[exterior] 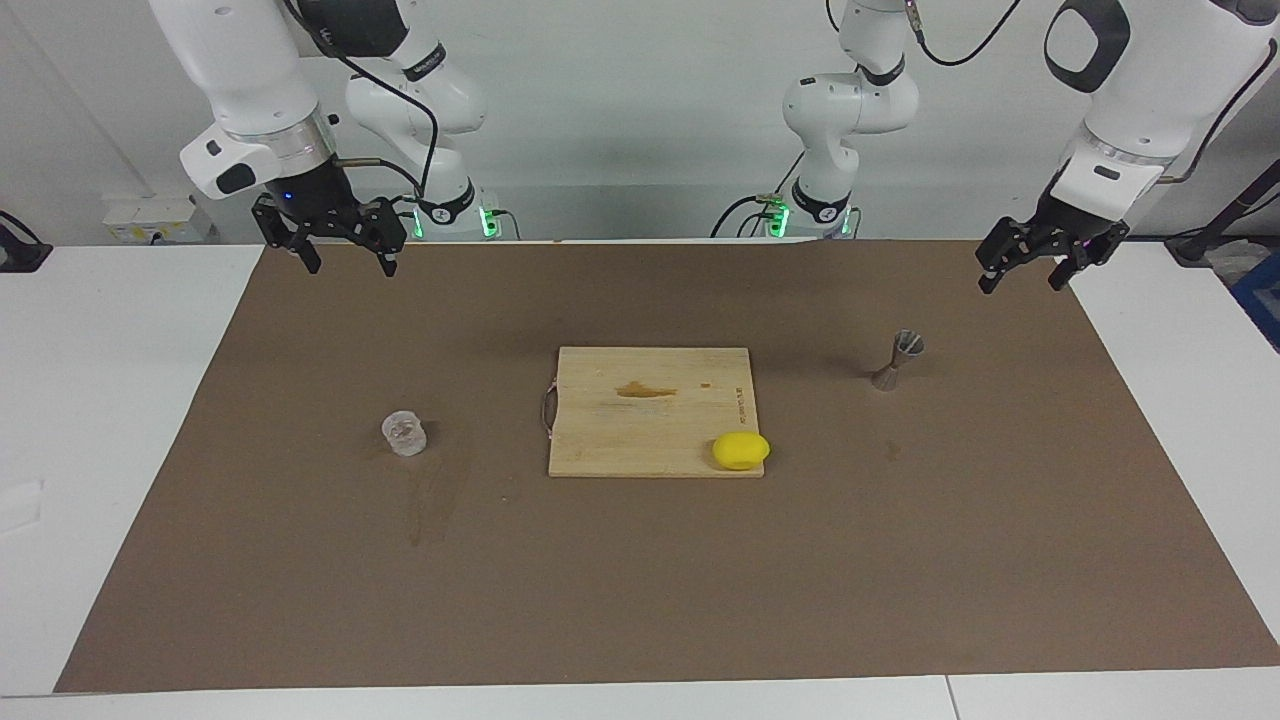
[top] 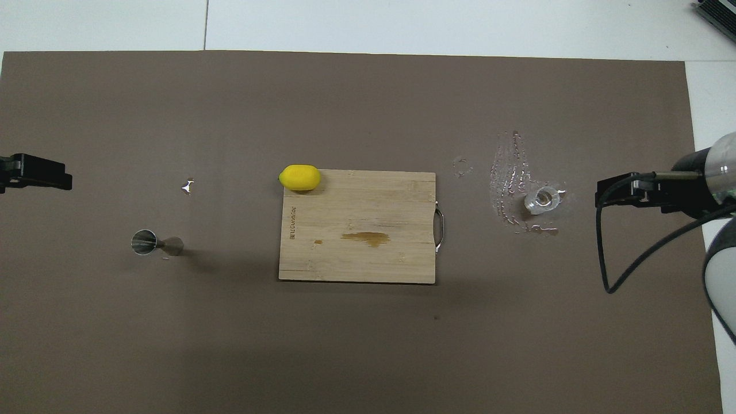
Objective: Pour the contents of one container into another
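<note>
Neither container is held, so the task looks to be at its very start: the approach to the small clear glass tumbler (exterior: 404, 433) has not begun. The right pincer (exterior: 343, 248) hangs with its fingers spread high over the brown mat, at the right arm's end; the left pincer (exterior: 1034, 258), fingers also spread, hangs high over the mat at the left arm's end.

Taking the bamboo cutting board (exterior: 650, 410) as landmark, the tumbler stands upright on the tabletop (exterior: 120, 400) well apart from the board's handle, toward the right arm's end. The silver metal hourglass jigger (exterior: 898, 360) stands upright toward the left arm's end.

Next, the left pincer should probably move further in over the mat.

Whether the tumbler holds liquid I cannot tell; wet streaks (top: 509, 172) glisten beside it. The jigger's cup looks empty.
</note>
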Controlling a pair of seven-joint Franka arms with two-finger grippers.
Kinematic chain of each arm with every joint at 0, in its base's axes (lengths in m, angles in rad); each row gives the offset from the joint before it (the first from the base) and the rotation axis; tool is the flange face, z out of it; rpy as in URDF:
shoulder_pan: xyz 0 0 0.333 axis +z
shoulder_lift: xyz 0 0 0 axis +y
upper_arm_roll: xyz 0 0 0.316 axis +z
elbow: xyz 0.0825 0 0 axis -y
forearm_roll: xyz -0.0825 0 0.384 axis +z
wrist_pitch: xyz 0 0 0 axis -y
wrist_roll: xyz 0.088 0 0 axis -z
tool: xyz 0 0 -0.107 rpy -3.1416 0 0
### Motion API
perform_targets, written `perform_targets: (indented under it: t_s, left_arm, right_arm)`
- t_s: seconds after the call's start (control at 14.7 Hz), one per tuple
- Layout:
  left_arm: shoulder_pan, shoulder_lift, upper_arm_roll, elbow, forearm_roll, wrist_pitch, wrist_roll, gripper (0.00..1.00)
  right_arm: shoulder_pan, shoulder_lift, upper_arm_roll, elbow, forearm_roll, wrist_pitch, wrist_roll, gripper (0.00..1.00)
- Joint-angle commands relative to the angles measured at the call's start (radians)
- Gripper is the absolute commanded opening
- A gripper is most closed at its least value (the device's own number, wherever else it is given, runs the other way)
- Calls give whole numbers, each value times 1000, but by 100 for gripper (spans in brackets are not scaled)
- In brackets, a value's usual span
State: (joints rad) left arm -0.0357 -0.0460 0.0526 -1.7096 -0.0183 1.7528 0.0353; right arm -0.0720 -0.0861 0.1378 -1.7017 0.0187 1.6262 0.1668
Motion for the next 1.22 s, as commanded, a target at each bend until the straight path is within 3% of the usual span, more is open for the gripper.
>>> perform_targets:
  t_s: [0.0,0.27,0.82,1.16]
  left_arm:
    - [-4,-63,6,-128,17,146,-14,100]
    - [-15,-28,6,-174,18,299,-14,100]
    - [-44,126,4,-177,18,522,-37,100]
    - [-79,147,4,-182,14,637,-71,100]
  right_arm:
    - [-15,-23,2,-21,21,11,-29,100]
    - [-15,-23,2,-21,21,11,-29,100]
    - [-15,-23,2,-21,21,11,-29,100]
    - [-15,-23,2,-21,21,9,-29,100]
